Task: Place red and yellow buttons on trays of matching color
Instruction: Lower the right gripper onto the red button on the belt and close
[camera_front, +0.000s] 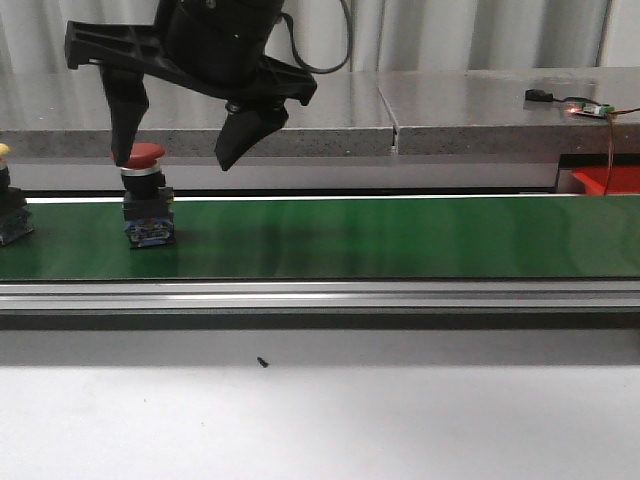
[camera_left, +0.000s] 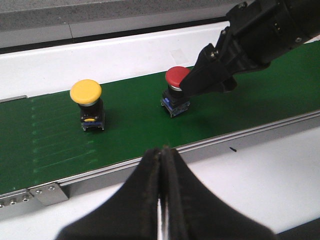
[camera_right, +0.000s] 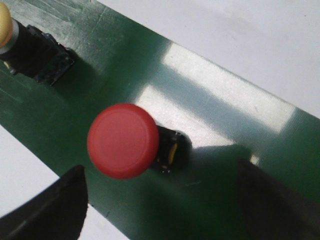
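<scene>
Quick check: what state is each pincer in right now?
Left pincer: closed, holding nothing.
Right pincer: open over the red button, not gripping it.

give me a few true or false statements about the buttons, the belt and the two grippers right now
1. The red button stands upright on the green belt. True.
2. The right gripper is shut on the red button. False: its fingers are spread, with one close beside the button and the other well off to the side.
3. The left gripper has its fingers closed together and holds nothing. True.
4. The yellow button lies on the white table in front of the belt. False: it stands on the belt, apart from the red button.
5. A red tray shows at the far right edge of the front view. True.
</scene>
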